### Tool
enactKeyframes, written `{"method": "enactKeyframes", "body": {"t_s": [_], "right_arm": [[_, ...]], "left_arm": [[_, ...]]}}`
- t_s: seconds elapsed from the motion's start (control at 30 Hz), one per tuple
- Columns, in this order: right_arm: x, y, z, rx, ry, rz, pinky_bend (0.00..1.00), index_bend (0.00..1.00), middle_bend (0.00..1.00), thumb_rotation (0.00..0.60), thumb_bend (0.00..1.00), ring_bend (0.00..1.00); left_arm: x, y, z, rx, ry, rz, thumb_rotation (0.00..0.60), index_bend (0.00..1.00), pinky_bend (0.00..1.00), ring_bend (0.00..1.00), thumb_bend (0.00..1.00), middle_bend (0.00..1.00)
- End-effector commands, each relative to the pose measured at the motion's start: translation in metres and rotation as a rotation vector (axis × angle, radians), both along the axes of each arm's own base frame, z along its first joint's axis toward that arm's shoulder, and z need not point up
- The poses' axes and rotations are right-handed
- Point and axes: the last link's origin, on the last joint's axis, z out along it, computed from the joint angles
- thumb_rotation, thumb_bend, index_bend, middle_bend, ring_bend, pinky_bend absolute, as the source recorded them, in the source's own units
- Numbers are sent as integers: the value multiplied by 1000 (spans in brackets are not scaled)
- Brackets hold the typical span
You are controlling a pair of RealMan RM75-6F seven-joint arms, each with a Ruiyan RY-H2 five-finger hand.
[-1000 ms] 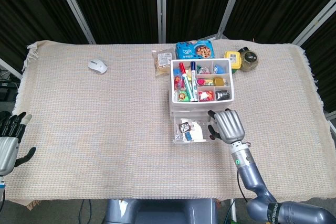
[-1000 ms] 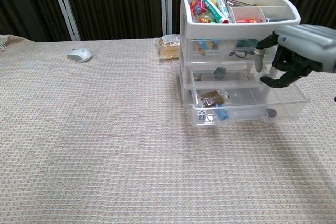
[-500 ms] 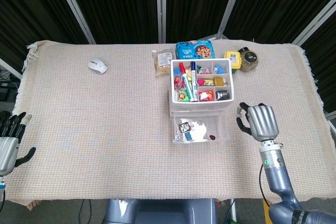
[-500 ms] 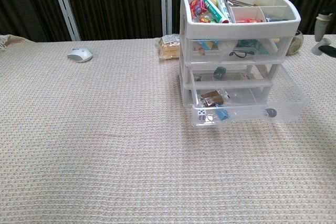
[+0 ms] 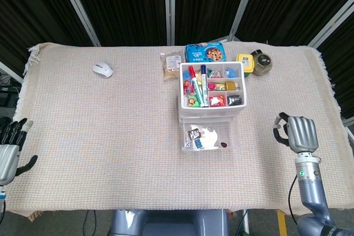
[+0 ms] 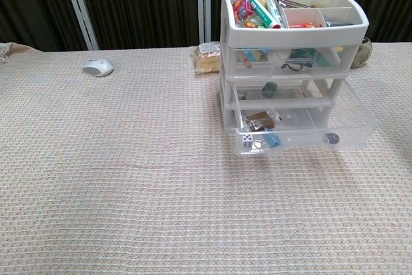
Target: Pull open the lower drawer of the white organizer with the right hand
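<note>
The lower drawer (image 6: 302,127) of our white organizer (image 5: 212,89) stands pulled out toward us at mid-table. Our right hand (image 5: 297,133), fingers curled and holding nothing, hangs well apart to the drawer's right; our left hand (image 5: 9,148) rests released, fingers apart, at the table's edge.

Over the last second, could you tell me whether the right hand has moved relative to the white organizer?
Yes. The right hand has moved rightward, away from the white organizer and its lower drawer, toward the table's right edge.
</note>
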Motion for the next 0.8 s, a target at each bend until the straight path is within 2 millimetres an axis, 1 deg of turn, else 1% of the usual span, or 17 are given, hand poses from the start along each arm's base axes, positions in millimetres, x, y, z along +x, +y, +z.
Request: {"method": "enactKeyframes", "body": {"t_s": [0.03,0.13,0.33,0.43,0.63,0.8], "right_arm": [[-12,7,-7,21,-13,-39,563,582,1000,600,324,1000],[-18,11,-12,44,-9,-56,562,582,1000,600,324,1000],[-23,21,-25,109,-2,-79,563,583,1000,600,325,1000],[-26,26,-32,148,26,-87,563,582,1000,600,324,1000],[-34,31,-45,199,60,-119,563,579,1000,600,323,1000],[-41,32,-49,212,74,-152,562,577,1000,600,323,1000]], "left_arm": [[0,0,0,0,0,0,600,0,0,0,321,0],[0,0,0,0,1,0,600,0,0,0,321,0],[0,0,0,1,-2,-1,600,0,0,0,321,0],[0,0,0,0,-3,-1,600,0,0,0,321,0],[0,0,0,-2,-7,-3,600,0,0,0,321,0],[0,0,0,-3,-8,-5,600,0,0,0,321,0]]}}
